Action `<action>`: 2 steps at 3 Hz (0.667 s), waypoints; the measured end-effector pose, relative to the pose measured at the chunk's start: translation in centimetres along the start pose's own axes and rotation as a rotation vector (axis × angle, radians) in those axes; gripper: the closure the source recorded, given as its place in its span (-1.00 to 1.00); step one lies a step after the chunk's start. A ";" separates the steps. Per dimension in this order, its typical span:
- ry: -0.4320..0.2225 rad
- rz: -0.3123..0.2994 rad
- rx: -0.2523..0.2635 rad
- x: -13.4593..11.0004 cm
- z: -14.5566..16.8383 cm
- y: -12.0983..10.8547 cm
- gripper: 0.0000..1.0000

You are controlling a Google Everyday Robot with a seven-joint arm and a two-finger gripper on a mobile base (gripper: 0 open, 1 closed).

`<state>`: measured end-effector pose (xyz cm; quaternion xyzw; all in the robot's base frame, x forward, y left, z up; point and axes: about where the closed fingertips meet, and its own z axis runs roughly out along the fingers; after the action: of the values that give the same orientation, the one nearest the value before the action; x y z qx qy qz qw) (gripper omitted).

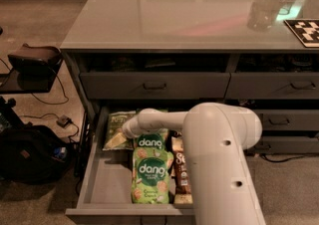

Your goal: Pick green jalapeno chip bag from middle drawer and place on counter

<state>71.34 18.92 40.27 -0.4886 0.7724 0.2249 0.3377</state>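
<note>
Drawer [94, 189] open, hand [127, 130] at jalapeno bag [115, 122].
Grip I cannot tell; dang bag [149, 174] just beside may snag.

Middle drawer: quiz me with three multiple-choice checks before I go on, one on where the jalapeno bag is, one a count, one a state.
1. Where in the middle drawer does the green jalapeno chip bag lie?
A) front right corner
B) back left, by the left wall
C) front left corner

2. How many bright green bags marked "dang" show?
A) two
B) one
C) four

3. The middle drawer is:
A) shut
B) lifted out onto the floor
C) pulled open

Key:
1 B: it lies at the back by the left wall, with the gripper at its right edge.
2 A: the dang bags lie one behind the other.
3 C: its floor and contents show from above.
</note>
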 end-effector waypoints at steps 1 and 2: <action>0.029 -0.008 -0.024 0.4 1.9 0.0 -1.00; 0.057 -0.022 -0.050 0.3 3.7 0.2 -1.00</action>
<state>72.17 21.28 37.58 -0.5116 0.7704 0.2261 0.3059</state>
